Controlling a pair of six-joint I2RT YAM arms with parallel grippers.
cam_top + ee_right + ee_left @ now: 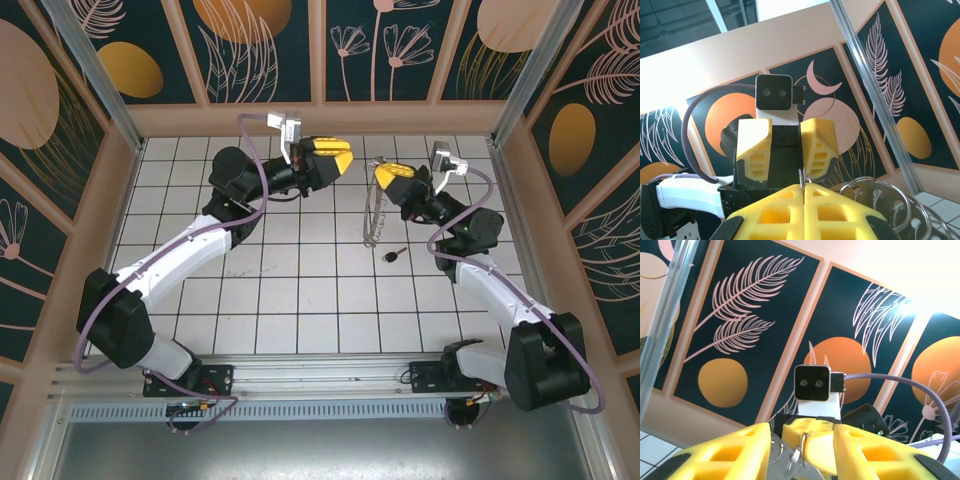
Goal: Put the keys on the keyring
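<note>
The right gripper [804, 189] is pinching the keyring [372, 215] with fingers pressed together, letting the loop dangle beneath it, likely to present it for threading. The left gripper [802, 432], fingers spread, is facing it close by. The key [393, 256] is lying unheld on the tiles [300, 290] below.

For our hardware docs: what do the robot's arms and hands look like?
The left arm and right arm are white with black joints. The left hand and right hand have chunky yellow fingers with cut-out pockets. Purple cables loop along both.
</note>
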